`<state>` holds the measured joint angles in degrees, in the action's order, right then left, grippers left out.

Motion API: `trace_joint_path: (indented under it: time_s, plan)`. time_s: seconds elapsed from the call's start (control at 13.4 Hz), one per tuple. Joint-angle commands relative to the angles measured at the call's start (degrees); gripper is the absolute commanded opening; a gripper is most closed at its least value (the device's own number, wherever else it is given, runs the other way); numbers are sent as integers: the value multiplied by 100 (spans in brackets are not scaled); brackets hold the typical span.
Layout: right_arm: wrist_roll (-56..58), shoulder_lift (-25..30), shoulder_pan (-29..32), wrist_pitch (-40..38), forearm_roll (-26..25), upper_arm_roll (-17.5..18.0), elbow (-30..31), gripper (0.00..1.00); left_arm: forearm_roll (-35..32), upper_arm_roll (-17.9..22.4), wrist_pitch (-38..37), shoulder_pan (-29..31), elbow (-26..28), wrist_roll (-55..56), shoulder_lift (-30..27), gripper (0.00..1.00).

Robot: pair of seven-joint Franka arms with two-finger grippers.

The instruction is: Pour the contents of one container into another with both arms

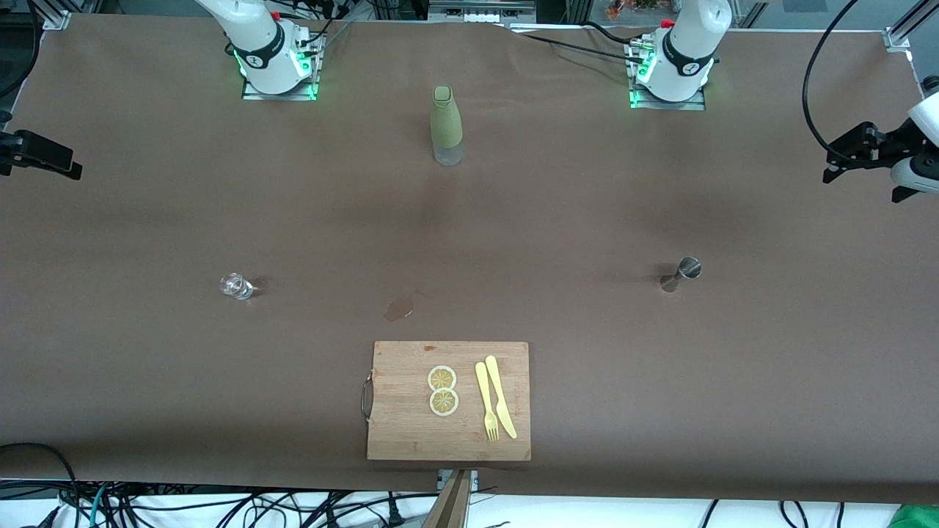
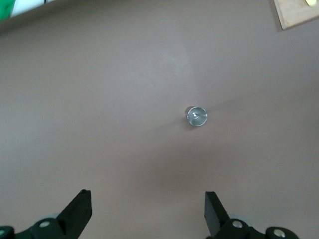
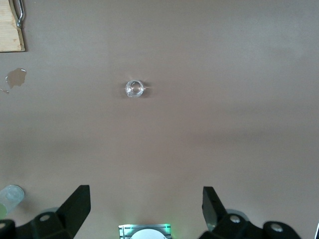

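Both arms wait raised high, and their bases and grippers show in the front view: the right arm [image 1: 265, 53] and the left arm [image 1: 681, 64]. My left gripper [image 2: 148, 211] is open and empty, high over the table, looking down on a small metal jigger [image 2: 197, 116] [image 1: 682, 273]. My right gripper [image 3: 144, 205] is open and empty too, high above a small clear glass [image 3: 134, 88] [image 1: 236, 287]. A green bottle [image 1: 446, 121] with a clear bottom stands upright between the two bases; its edge also shows in the right wrist view as the bottle [image 3: 10, 197].
A wooden cutting board [image 1: 400, 433] lies at the table's near edge with two lemon slices [image 1: 443, 390], a yellow fork [image 1: 486, 403] and a knife [image 1: 500, 396]. A wet patch [image 1: 398, 309] marks the brown cloth just above it. My black grippers [image 1: 862, 150] [image 1: 37, 154] jut in at both table ends.
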<state>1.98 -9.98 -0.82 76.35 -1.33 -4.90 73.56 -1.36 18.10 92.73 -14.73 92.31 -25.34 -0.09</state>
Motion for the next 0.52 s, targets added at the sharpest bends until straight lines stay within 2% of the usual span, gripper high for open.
trace_joint_path:
  time_s: [0.0,0.45]
  plan:
    - [75,31,21,56,36,-2,27,100,-181,-9,184,102,121,-882,-18,100]
    - [75,31,21,100,37,-2,27,100,188,-9,595,365,384,-2945,96,100]
